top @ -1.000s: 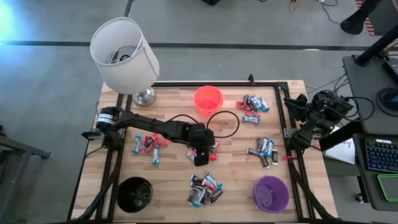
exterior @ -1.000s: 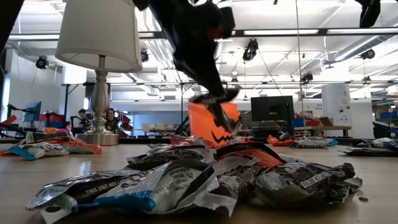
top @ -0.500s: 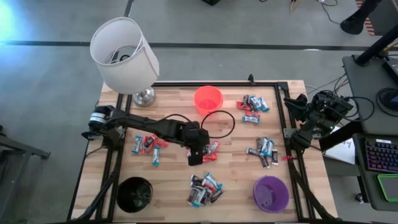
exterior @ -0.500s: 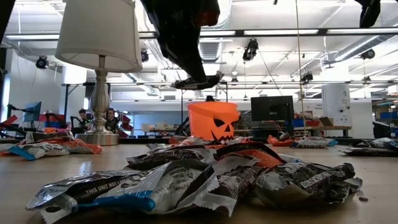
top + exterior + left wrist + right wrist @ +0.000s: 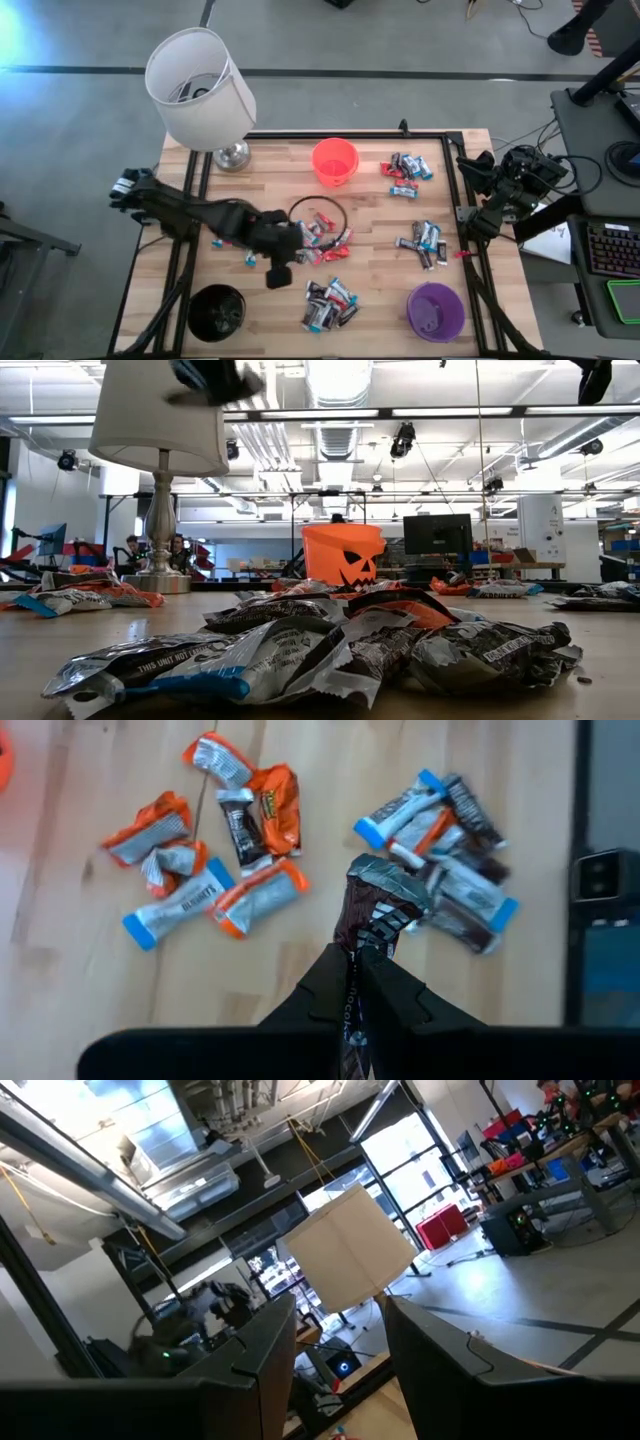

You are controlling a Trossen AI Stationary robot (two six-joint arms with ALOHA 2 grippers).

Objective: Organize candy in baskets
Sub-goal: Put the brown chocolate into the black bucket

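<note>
My left gripper [image 5: 277,274] hangs above the table between the middle candy pile [image 5: 322,238] and the black basket [image 5: 216,310], shut on a dark brown and silver candy [image 5: 376,902]. The orange-red basket [image 5: 334,161] stands at the far middle and the purple basket [image 5: 435,310] at the near right. More candy lies in piles at the left [image 5: 232,233], near middle [image 5: 328,305], far right [image 5: 410,167] and right [image 5: 425,243]. My right gripper [image 5: 340,1342] waits folded at the table's right edge, open with nothing between its fingers. My left gripper pinches one end of the candy [image 5: 353,942] between its two fingers. The fingers slant down from the table's left. The rest of the wrapper sticks out past the fingertips, and the candy is lifted clear of the table.
A white lamp [image 5: 200,88] stands at the far left corner, its base [image 5: 232,155] on the table. A black cable loop [image 5: 318,212] lies by the middle pile. Bare wood shows between the black basket and the near-middle pile.
My left gripper has risen from the middle candy pile and swung toward the table's near left, toward the black basket, staying shut. The dark candy has come up with it, lifted clear of the pile.
</note>
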